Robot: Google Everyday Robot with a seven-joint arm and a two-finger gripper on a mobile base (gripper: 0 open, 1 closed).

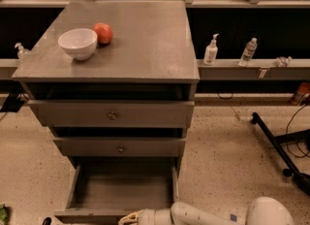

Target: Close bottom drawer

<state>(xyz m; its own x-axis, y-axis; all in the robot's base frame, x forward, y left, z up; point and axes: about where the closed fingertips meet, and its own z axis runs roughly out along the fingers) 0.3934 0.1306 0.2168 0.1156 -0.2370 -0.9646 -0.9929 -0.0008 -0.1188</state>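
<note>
The bottom drawer (121,187) of the grey cabinet (116,49) is pulled far out, showing its plain boxy inside; its front panel (87,215) sits at the bottom edge of the view and its knob is hidden. My gripper (127,217) is at the very bottom of the view, at the top of that front panel, on the end of my white arm (203,214) that reaches in from the right. The middle drawer (120,147) and top drawer (112,114) above are partly open.
A white bowl (77,43) and a red apple (102,33) stand on the cabinet top. Bottles (210,50) line a ledge to the right. A black stand leg (276,146) lies on the floor at right.
</note>
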